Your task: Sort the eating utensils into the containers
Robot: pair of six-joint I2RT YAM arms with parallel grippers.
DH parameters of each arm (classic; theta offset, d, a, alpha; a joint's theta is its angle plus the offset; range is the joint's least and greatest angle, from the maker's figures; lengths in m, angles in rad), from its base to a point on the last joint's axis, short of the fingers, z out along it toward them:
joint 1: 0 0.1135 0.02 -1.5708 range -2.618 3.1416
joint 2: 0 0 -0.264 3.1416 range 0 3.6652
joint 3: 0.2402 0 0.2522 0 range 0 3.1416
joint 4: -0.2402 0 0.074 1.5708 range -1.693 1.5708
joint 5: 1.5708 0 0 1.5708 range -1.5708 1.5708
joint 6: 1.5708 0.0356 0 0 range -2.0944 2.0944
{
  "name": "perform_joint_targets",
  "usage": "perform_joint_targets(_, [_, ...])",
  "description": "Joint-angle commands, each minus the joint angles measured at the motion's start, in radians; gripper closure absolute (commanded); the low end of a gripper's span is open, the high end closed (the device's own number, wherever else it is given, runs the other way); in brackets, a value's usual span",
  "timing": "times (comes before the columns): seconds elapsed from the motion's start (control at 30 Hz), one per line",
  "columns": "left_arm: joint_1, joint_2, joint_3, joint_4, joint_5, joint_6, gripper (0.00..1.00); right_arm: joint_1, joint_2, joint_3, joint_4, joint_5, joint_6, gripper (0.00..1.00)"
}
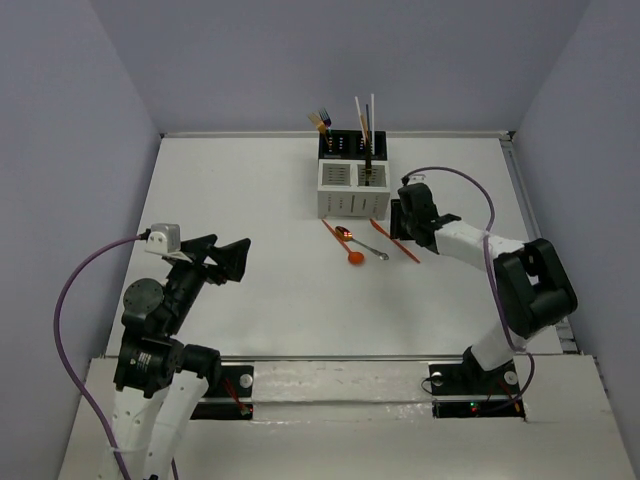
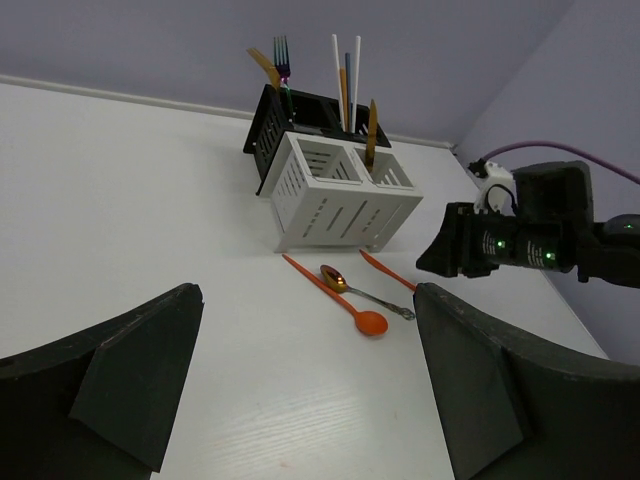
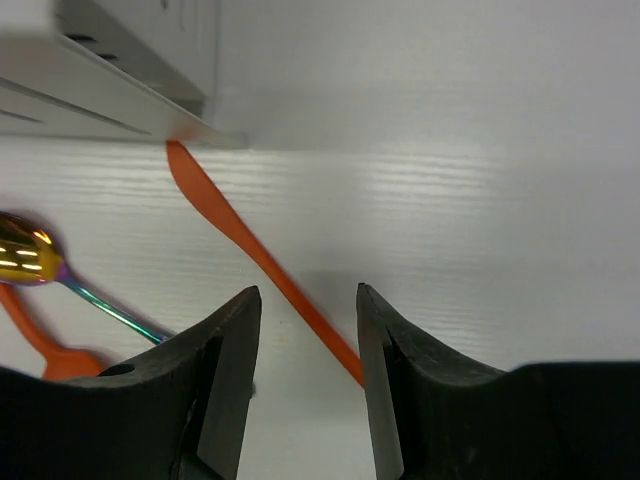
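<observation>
From the top external view, the caddy [image 1: 351,190] stands at 12 o'clock on the table [image 1: 250,200], with its white boxes toward the arms and its black boxes behind. Forks [image 1: 320,121] rise from the left black box, two white sticks [image 1: 358,112] from the right black one, and a wooden stick [image 1: 368,172] stands in the right white box. At 6 o'clock of the caddy, flat on the table, lie an orange spoon [image 1: 345,245], a gold spoon [image 1: 362,241] just beside it and, toward 3 o'clock, an orange stick [image 1: 395,242]. The right end effector [image 1: 403,230] sits low over that stick. The left end effector [image 1: 228,250] hangs toward 9 o'clock, well apart from the cutlery

In the left wrist view, the left fingers [image 2: 120,380] are spread wide with nothing between them. The caddy is at 12 o'clock, the three loose utensils lie below it, and the right end effector [image 2: 465,245] is at 3 o'clock

In the right wrist view, the right fingers [image 3: 225,380] are spread on either side of the orange stick [image 3: 230,225] without pinching it. The stick runs from the caddy's corner [image 3: 110,60] at 11 o'clock down between them. The gold spoon's bowl [image 3: 20,255] is at 9 o'clock, and part of the orange spoon [image 3: 40,345] is at 8 o'clock
</observation>
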Motion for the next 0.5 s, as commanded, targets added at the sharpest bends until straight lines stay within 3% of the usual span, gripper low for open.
perform_joint_targets(0.0, [-0.005, -0.014, -0.006, 0.051, 0.013, 0.013, 0.01, -0.025, 0.062, 0.062, -0.107, -0.063, 0.009, 0.51])
perform_joint_targets(0.3, [-0.005, -0.017, -0.006, 0.051, 0.013, 0.011, 0.01, -0.036, 0.183, 0.125, -0.171, -0.16, -0.02, 0.48])
perform_joint_targets(0.43, [-0.005, -0.02, -0.004, 0.051, 0.012, 0.013, 0.01, -0.036, 0.209, 0.141, -0.203, -0.203, -0.013, 0.56])
perform_joint_targets(0.47, [-0.014, -0.02, -0.004, 0.051, 0.012, 0.013, 0.01, -0.036, 0.217, 0.145, -0.214, -0.207, -0.009, 0.61])
